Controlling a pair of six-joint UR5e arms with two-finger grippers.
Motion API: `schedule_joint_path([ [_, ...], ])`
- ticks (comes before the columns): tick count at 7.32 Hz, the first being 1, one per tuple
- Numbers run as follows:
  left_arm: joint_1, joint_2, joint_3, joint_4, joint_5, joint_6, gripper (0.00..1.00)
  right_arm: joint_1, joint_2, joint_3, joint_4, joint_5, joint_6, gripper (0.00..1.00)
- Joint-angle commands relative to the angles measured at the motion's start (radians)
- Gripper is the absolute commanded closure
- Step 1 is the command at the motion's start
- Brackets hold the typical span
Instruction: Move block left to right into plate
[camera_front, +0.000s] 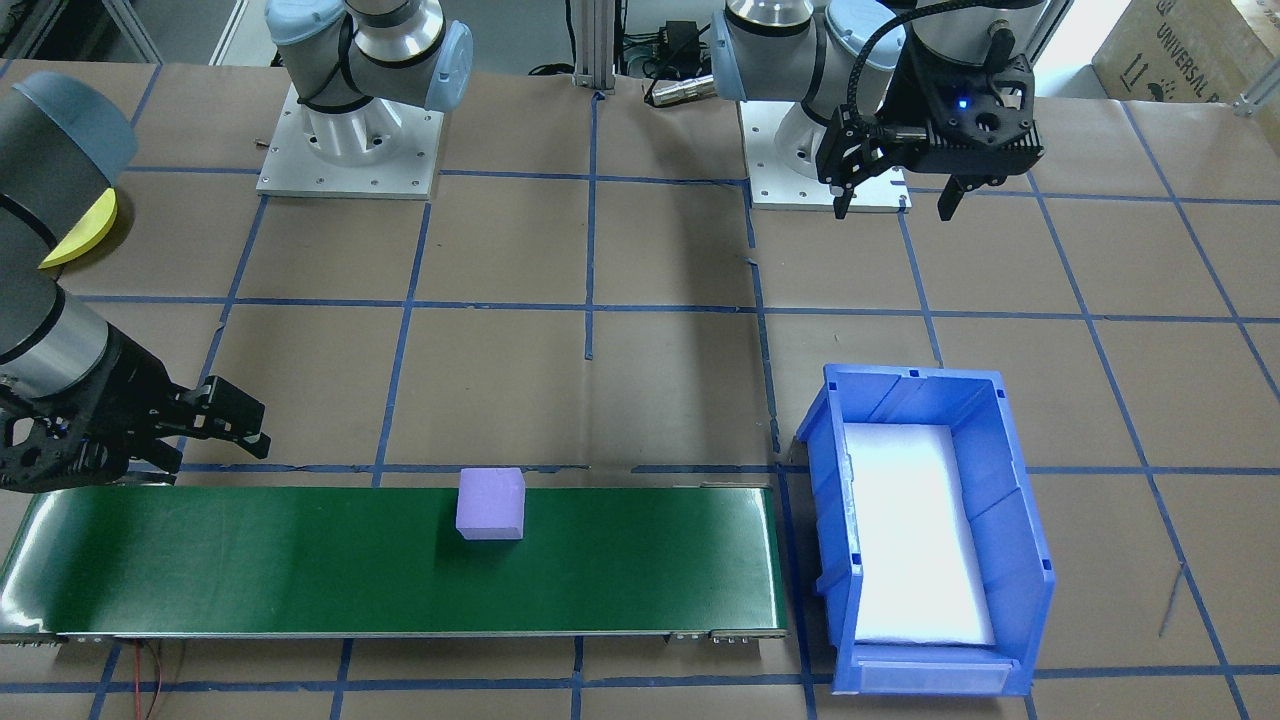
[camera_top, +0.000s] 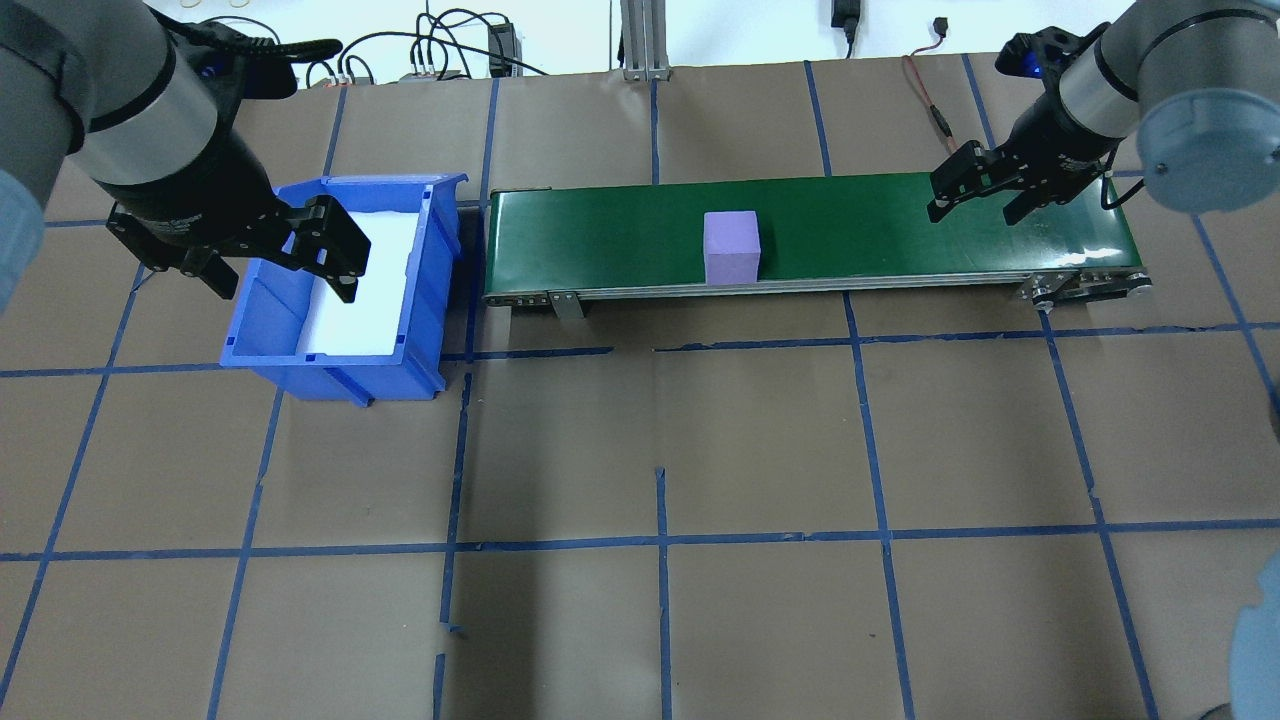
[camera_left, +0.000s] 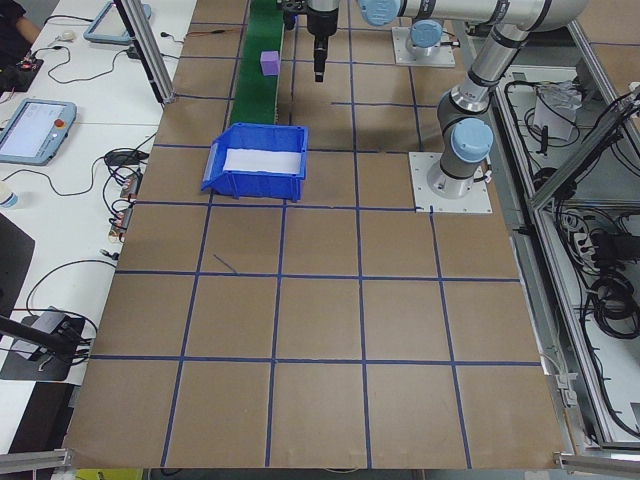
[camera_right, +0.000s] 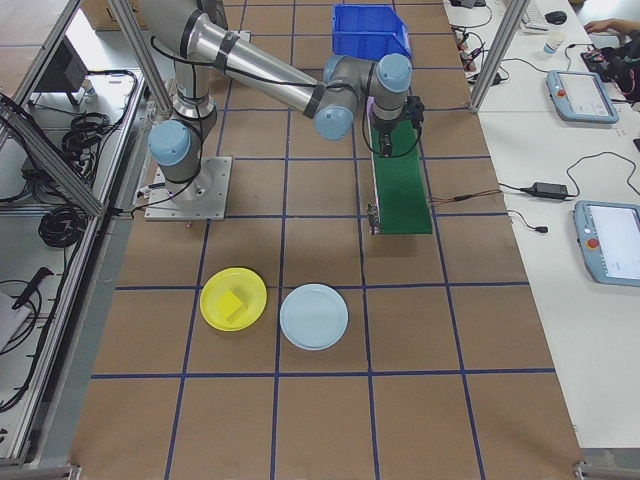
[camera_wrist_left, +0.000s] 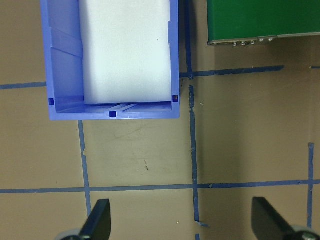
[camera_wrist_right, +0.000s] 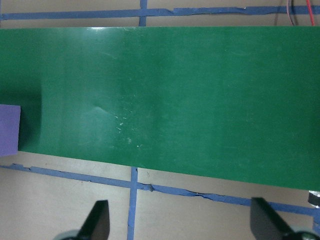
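Blue bin (camera_top: 430, 300) with white liner beside green conveyor (camera_top: 900, 235); tablets (camera_right: 575, 95) on side desk (camera_right: 600, 330).

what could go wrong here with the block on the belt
The block sits near the belt's middle with both grippers open and away from it: right gripper hovers at the belt's far end, left gripper over the bare table beside the bin. If the belt runs, the block may pass the waiting gripper or drop off an end.
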Motion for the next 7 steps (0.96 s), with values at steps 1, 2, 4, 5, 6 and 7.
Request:
schedule_joint_path([
  [1,0.0,-0.002,0.0,-0.001,-0.005,-0.003,0.0,0.001,-0.002,0.023,-0.006,0.032,0.004,0.0],
  [2,0.0,-0.014,0.0,0.006,-0.012,-0.011,0.0,0.001,-0.006,0.026,-0.006,0.032,0.003,0.0],
  [4,0.0,-0.011,0.0,0.004,-0.012,-0.008,0.0,0.005,-0.012,0.04,-0.018,0.032,0.003,0.0],
  [5,0.0,-0.011,0.0,0.004,-0.011,-0.005,0.0,0.005,-0.011,0.042,-0.023,0.035,0.004,0.0],
  [6,0.0,-0.011,-0.002,0.004,-0.014,-0.009,0.0,0.005,-0.011,0.045,-0.04,0.037,0.006,0.0],
  [7,0.0,-0.011,-0.002,0.004,-0.014,-0.009,0.0,0.007,-0.011,0.049,-0.041,0.062,0.008,0.0],
])
